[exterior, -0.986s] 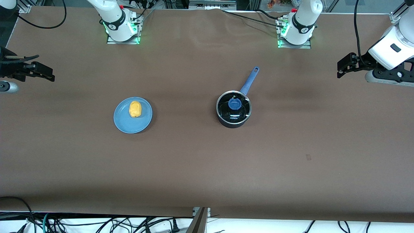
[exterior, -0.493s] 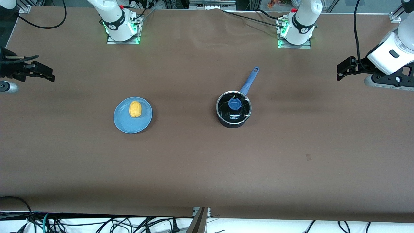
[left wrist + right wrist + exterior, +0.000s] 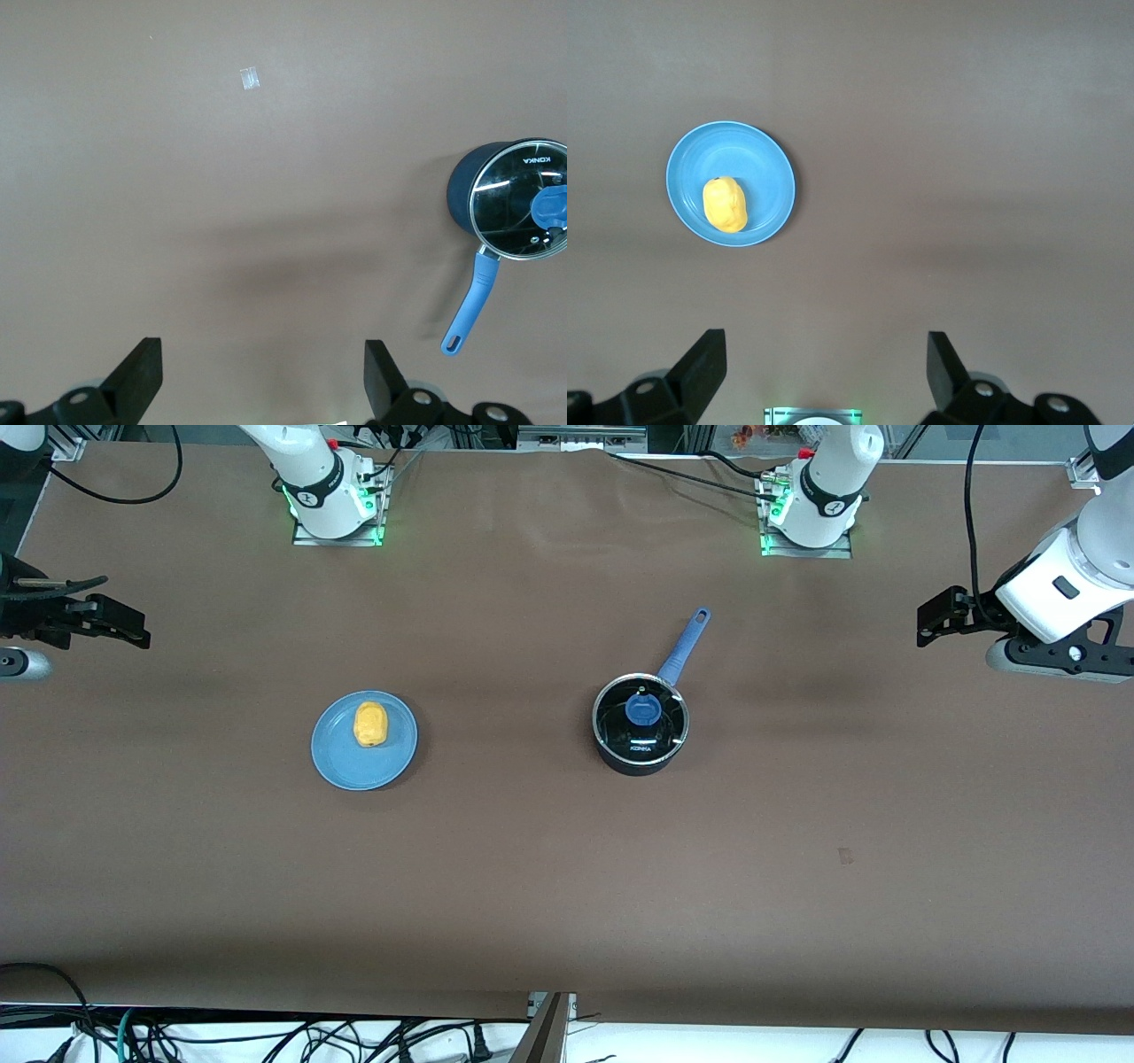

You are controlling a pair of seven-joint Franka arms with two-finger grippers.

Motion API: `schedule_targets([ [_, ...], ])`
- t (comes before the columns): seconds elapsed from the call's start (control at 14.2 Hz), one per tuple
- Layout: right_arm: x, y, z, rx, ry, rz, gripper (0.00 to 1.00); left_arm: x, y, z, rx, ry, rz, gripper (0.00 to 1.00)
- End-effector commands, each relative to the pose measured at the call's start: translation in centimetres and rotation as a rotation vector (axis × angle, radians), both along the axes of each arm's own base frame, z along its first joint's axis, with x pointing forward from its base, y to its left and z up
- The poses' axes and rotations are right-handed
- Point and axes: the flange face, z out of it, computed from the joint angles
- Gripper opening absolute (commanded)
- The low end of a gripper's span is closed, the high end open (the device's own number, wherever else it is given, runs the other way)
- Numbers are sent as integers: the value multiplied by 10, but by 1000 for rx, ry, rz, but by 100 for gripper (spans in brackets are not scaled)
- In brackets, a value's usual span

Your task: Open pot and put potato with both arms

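— Bright and even overhead, sharp throughout?
— Mostly; soft shadow bands across the brown table, white glare streaks on the black saucepan's glass lid.

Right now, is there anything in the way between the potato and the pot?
Yes: the glass lid sits on the pot. The table between the potato and pot looks bare, but the lid must come off first.

Pot sits on table toward left arm's end, lid on it, handle pointing away from front camera. Plate lies well apart toward right arm's end, about level with pot. Potato rests on plate. Left gripper and right gripper hover over opposite table ends, jaws spread.
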Motion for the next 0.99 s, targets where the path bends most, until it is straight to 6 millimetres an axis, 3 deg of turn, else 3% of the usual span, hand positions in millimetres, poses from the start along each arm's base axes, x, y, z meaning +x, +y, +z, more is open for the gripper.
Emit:
schedule_targets([
  [0.0,3,-1,5,16,-9,9,100,-1,2,5,0,6,-15,100],
  [0.28,5,1,6,19,-26,6,100,-1,-2,-1,-14,19,-3,100],
  [0.49,10,2,-8,20,-2,5,100,5,-23,-18,-81,59,70,100],
  [0.56,13,3,-13,21,4,6,100,9,-37,-29,-101,81,103,100],
  [0.92,30,8,-58,25,81,28,100,22,-151,-82,-119,89,259,100],
])
